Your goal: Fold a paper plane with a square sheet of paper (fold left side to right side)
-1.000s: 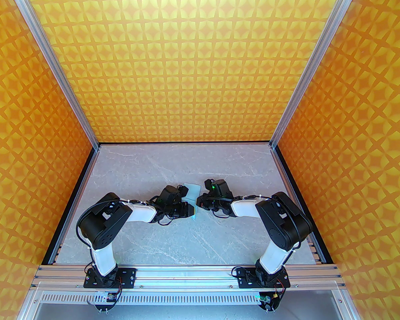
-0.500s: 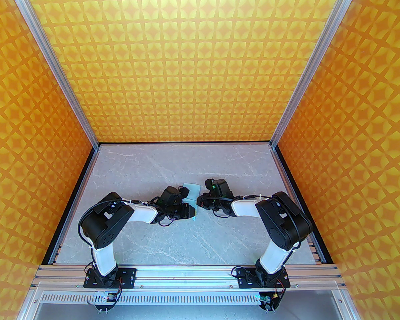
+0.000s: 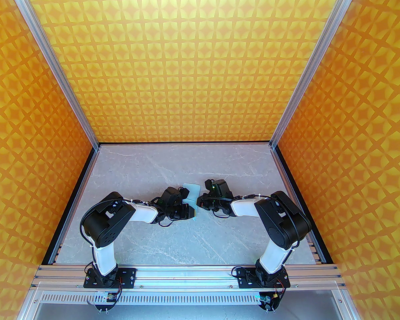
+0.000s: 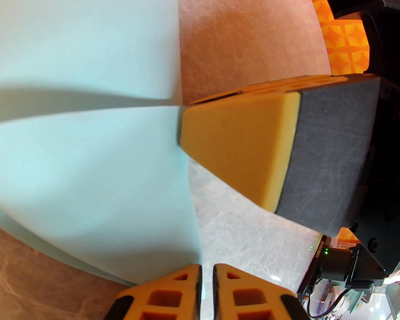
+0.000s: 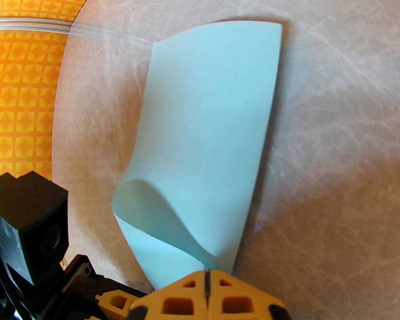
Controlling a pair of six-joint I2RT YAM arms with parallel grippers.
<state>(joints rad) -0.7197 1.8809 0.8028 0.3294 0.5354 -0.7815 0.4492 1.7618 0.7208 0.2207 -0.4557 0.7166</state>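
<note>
Paper (image 5: 206,118) lies half-doubled at centre of table (image 3: 146,238); left claw (image 4: 206,272) slightly open at its edge; right claw (image 5: 206,275) shut, tip touching same edge; align edges 1st, then press crease flat.

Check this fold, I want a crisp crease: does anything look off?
Yes. The paper is doubled over, but near the right gripper its top layer billows in a loose curl instead of lying flat.

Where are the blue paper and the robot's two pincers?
square sheet of paper (image 5: 206,118), right wrist view, middle of its top layer
right gripper (image 5: 206,272), right wrist view, between its orange fingertips
left gripper (image 4: 206,268), left wrist view, between its orange fingertips
</note>
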